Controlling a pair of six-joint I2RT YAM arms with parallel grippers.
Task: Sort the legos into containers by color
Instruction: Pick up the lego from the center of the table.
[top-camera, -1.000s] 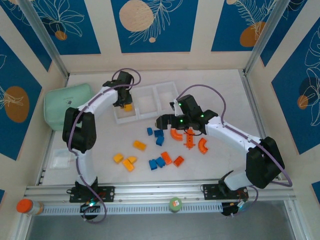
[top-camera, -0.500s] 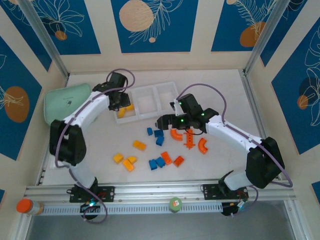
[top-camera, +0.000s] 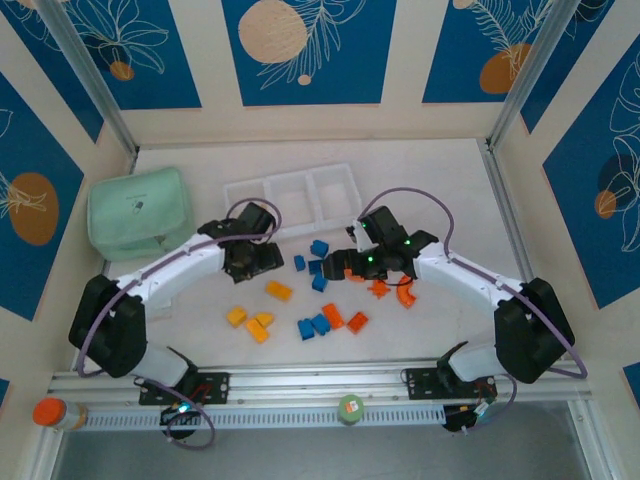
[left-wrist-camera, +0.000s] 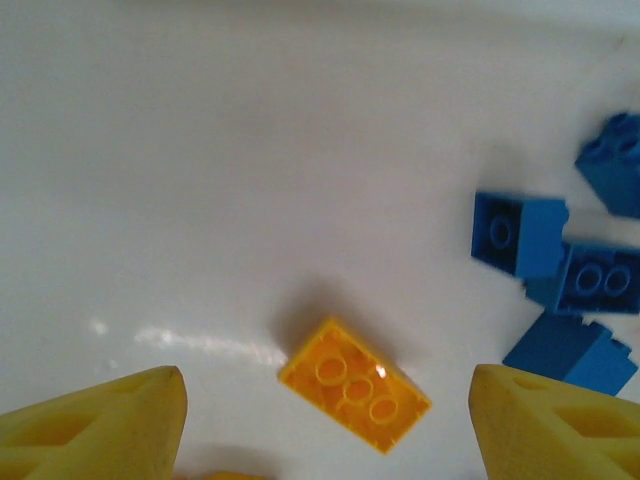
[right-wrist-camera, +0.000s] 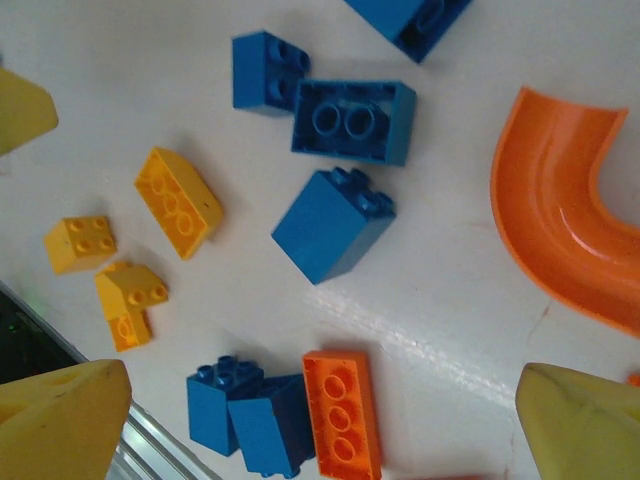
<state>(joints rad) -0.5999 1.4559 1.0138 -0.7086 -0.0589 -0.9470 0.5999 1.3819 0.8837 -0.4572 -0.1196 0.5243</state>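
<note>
- The yellow brick (left-wrist-camera: 354, 398) lies upside down on the bare white table (left-wrist-camera: 200, 150), alone, turned at a slant to the line between the fingers. A cluster of blue bricks (left-wrist-camera: 560, 280) sits apart on one side.
- It looks like hard, glossy plastic with crisp edges and three hollow tubes showing in a row. Its flat sides should give the pads a firm hold.
- The left gripper (top-camera: 255, 262) hangs over it, spread wide and holding nothing; the step in hand appears to be lining up to pick this brick.
- To do that well, the wrist probably wants turning until the pads face the brick's two long flat sides. Then it should drop straight down so neither finger nudges the brick away before they close.
- The right gripper (right-wrist-camera: 320, 395) is also spread and empty. It is poised over a mix of blue bricks (right-wrist-camera: 335, 225), a flat orange brick (right-wrist-camera: 343, 415) and an orange arch (right-wrist-camera: 560, 200).
- More yellow pieces (top-camera: 255, 322) lie towards the near edge of the table.
- The three-compartment tray (top-camera: 268, 180) stands beyond the scatter, and its left cell is partly hidden by the arm.
- A mint-green pouch (top-camera: 140, 212) rests to the left of the tray.
</note>
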